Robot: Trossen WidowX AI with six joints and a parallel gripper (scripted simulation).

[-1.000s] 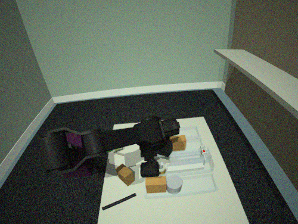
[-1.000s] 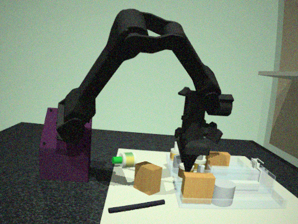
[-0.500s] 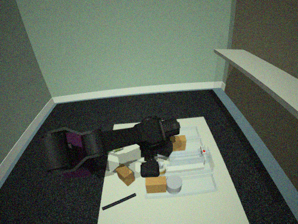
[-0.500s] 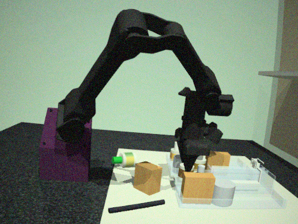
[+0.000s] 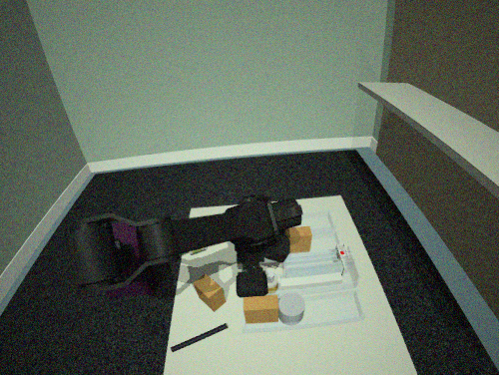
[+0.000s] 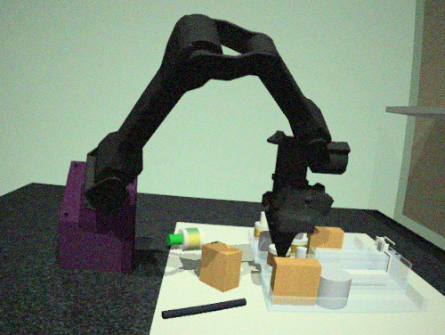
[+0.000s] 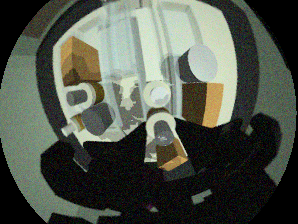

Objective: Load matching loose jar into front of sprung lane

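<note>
So the gripper (image 6: 282,249) is clamped on the loose jar (image 7: 160,132), white lid and amber body, holding it upright from above so it can go into the lane standing. It hangs right at the front end of the clear pusher rack (image 6: 400,285), with the matching jar (image 7: 157,95) just beyond it in the middle lane, which looks like the sprung one. Approaching from the front makes sense, since the new jar has to shove the old one back. An orange box (image 6: 295,277) and grey cylinder (image 6: 334,286) fill the neighbouring lane, so there's little room sideways
</note>
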